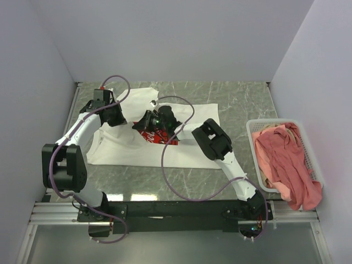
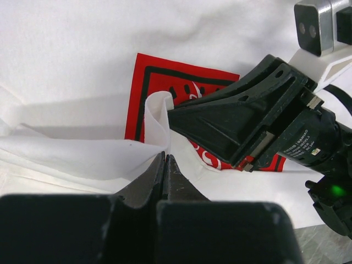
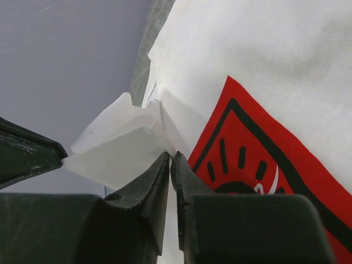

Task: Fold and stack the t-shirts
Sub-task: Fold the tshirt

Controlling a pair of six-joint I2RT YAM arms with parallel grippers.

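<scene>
Pinching a raised fold of the white t-shirt (image 1: 206,115) at their tips, the rest spread beneath, the left gripper (image 2: 165,159) and right gripper (image 3: 170,158) both clamp cloth, likely light, limp, slip-prone; hems should hold best

Robot lab cell: plain pale walls (image 1: 176,38), marble-pattern tabletop (image 1: 242,99), 2 arms (image 1: 212,140) bolted along aluminium rail (image 1: 55,215).

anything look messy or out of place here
The salmon-pink shirt spills over the near rim of the white basket at the right, hanging outside it. The white t-shirt is bunched up near its middle.
</scene>
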